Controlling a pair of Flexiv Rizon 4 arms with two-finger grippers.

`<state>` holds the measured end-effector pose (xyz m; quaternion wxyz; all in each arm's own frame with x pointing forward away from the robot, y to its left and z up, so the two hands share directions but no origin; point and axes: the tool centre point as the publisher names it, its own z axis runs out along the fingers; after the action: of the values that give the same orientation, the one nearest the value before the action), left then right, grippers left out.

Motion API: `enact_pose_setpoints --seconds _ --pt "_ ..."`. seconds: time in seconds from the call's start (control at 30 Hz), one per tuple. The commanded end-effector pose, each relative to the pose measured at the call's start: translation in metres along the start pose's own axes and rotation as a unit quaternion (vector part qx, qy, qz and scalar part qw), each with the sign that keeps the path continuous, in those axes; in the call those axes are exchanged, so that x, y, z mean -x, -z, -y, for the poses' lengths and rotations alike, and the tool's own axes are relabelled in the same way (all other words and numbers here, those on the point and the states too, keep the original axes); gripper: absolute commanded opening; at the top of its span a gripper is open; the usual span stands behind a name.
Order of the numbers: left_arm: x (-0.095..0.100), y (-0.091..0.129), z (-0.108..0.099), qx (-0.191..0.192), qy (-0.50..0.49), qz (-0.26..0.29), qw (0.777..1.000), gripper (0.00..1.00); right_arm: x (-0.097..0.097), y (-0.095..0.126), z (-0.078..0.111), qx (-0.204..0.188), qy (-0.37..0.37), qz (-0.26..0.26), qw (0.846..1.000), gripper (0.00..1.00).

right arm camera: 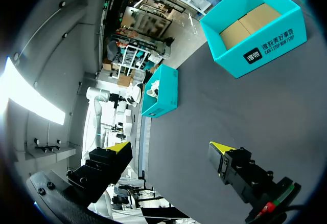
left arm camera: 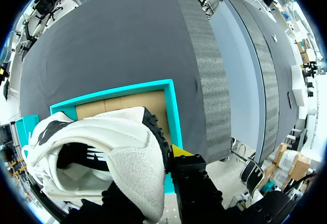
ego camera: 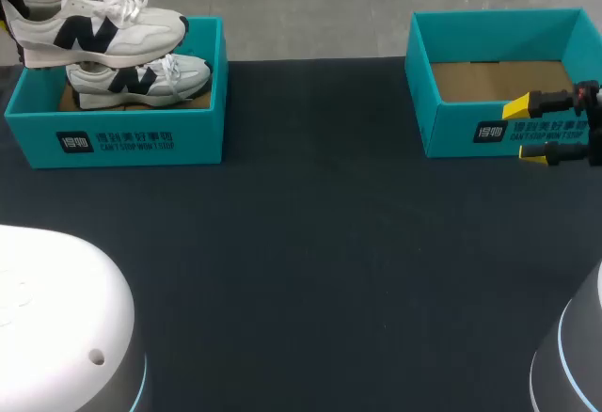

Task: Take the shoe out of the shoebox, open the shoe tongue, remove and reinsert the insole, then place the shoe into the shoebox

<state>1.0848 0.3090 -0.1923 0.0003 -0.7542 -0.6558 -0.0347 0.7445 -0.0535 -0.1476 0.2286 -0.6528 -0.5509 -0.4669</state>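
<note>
Two teal boxes stand on the dark table (ego camera: 310, 243), well apart. Two white shoes with dark side marks are in sight, and two grippers.

The left box (ego camera: 141, 139) holds the second shoe (ego camera: 141, 81), which lies on its cardboard floor with the toe toward the middle of the table. The raised shoe (ego camera: 103, 26) hangs just above it, over the box's open top, pointing the same way with its laces loose. The left gripper (left arm camera: 153, 193) is clamped on this raised shoe at the heel. In the left wrist view the padded heel collar fills the space between the fingers, and one yellow tip (left arm camera: 179, 150) shows beside it.

The right box (ego camera: 451, 130) has only its brown cardboard floor showing. The right gripper (ego camera: 525, 132) hangs in front of this box's front wall near its right end, with its two yellow tips spread apart and nothing between them.

Each box carries a small square logo and two lines of dark print on its front wall. The print is the same on both boxes. Each shoe bears one large dark letter-shaped mark on its side.
</note>
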Motion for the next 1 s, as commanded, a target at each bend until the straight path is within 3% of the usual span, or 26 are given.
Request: enact_pose_setpoints --seconds 0.03,0.17,0.47,1.0 --pt "0.000 0.002 0.002 0.001 0.000 -0.001 1.000 0.00 0.000 0.000 0.001 0.000 -0.001 0.002 1.000 1.00" --pt "0.002 0.003 0.004 0.003 0.003 -0.004 1.000 0.00 0.000 0.000 0.001 0.000 -0.001 0.002 1.000 1.00" --pt "0.031 0.014 0.022 -0.007 0.032 -0.021 0.999 0.00 0.000 0.000 0.001 0.000 -0.001 0.002 1.000 1.00" --pt "0.098 0.035 0.059 0.003 0.030 0.001 1.000 0.00 0.000 0.000 0.001 0.000 -0.001 0.002 1.000 1.00"
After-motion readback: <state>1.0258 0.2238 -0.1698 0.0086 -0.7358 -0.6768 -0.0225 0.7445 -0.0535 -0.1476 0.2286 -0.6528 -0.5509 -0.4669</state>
